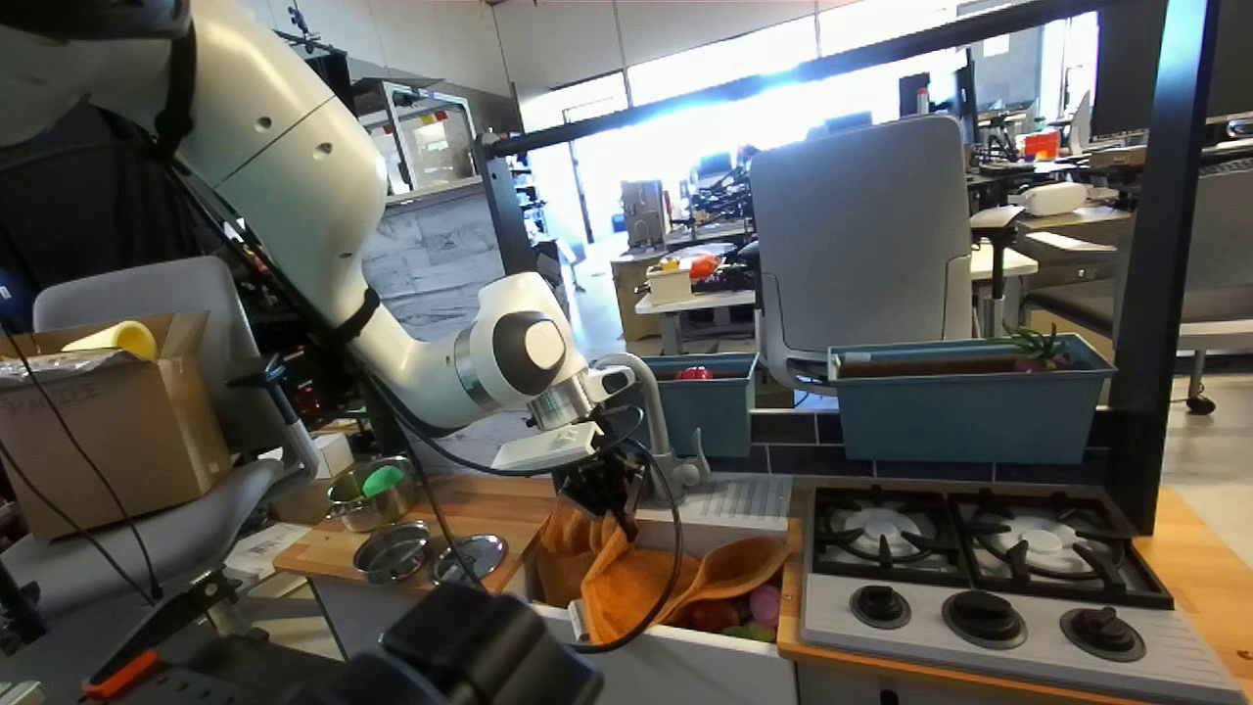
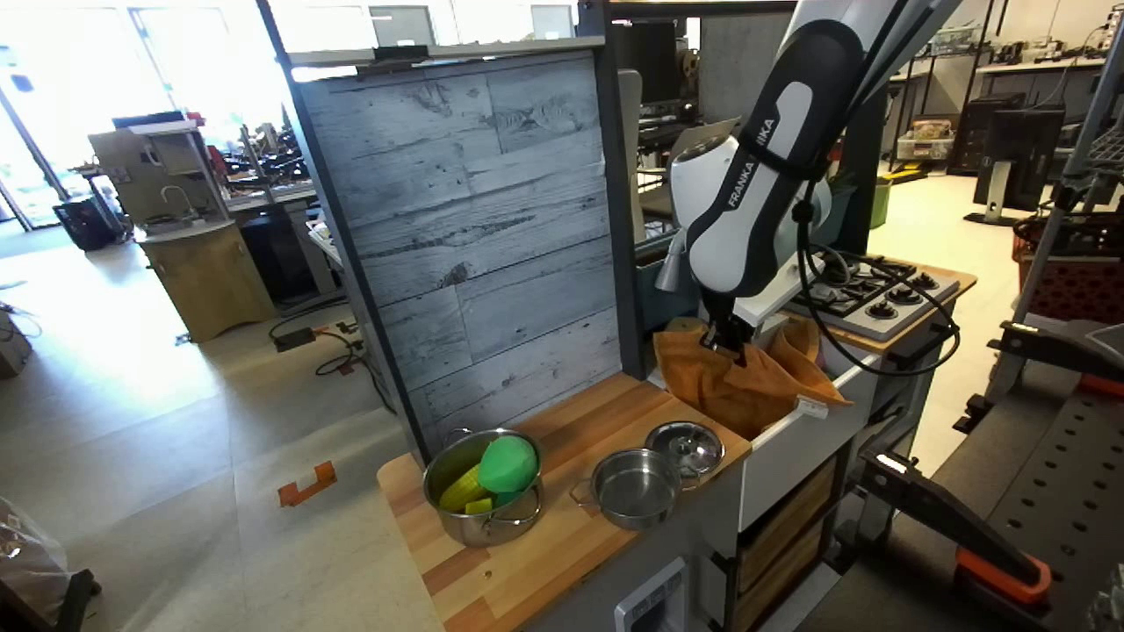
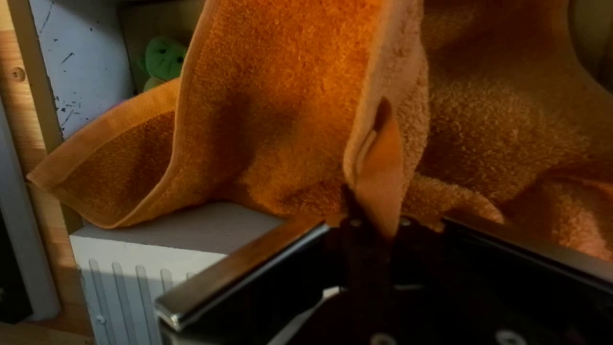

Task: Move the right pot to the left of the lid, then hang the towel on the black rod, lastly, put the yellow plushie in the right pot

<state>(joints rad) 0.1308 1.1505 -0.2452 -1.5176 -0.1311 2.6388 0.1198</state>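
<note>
My gripper [image 1: 624, 527] is shut on a fold of the orange towel [image 1: 641, 583] at the sink. The pinched fold shows between the fingertips [image 3: 376, 225] in the wrist view. The towel [image 2: 733, 391] hangs into the sink and drapes over its front edge. On the wooden counter, a small empty pot [image 2: 634, 496] stands beside the metal lid [image 2: 687, 446]. A larger pot [image 2: 486, 529] stands at the counter's far end and holds green and yellow items. I cannot tell whether the yellow item [image 2: 464, 488] is a plushie. The black rod [image 1: 812, 70] runs high above the counter.
A faucet [image 1: 648, 392] rises behind the sink. The stove [image 1: 920, 627] lies beside the sink. Blue planters [image 1: 974, 411] hang behind the counter. A green plushie [image 3: 165, 58] and other soft toys lie in the sink. A wood-look panel [image 2: 492, 228] stands behind the pots.
</note>
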